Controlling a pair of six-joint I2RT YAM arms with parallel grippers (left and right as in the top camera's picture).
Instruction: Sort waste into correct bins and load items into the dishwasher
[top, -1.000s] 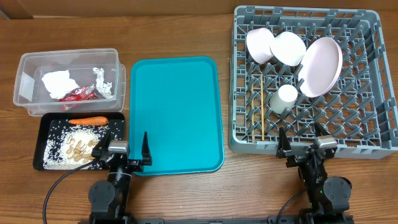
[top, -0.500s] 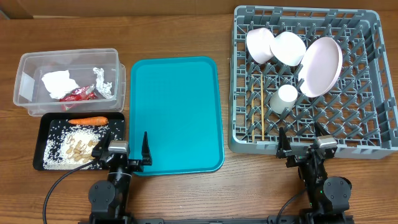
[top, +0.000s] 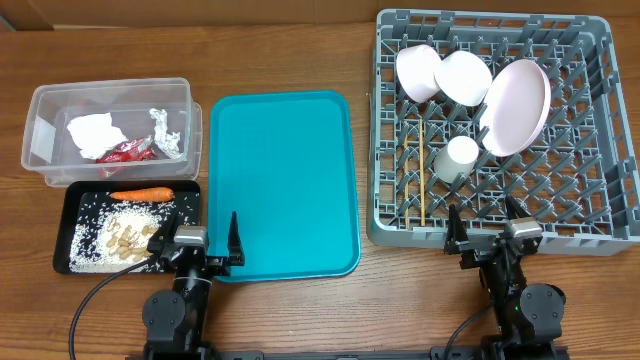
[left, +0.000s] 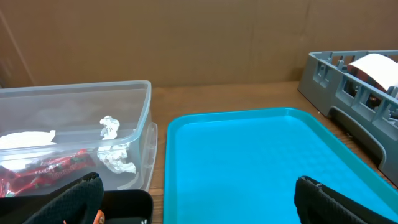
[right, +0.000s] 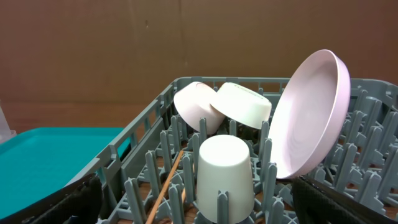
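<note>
In the large square grey plastic dish rack (top: 480, 16) at the right of the overhead view, a pale pink round plate (top: 516, 106) leans on edge beside two white bowls (top: 417, 72), an upturned small white cup (top: 460, 156) and thin wooden chopsticks (top: 423, 180). The dishes look stiff, smooth and breakable, probably best taken by a rim. The chopsticks look light and likely to roll, so they are best pinched mid-length. Along the bottom edge, above the worktop, the left end effector (top: 202, 232) and right end effector (top: 484, 228) are both spread fully wide with nothing between their fingers.
</note>
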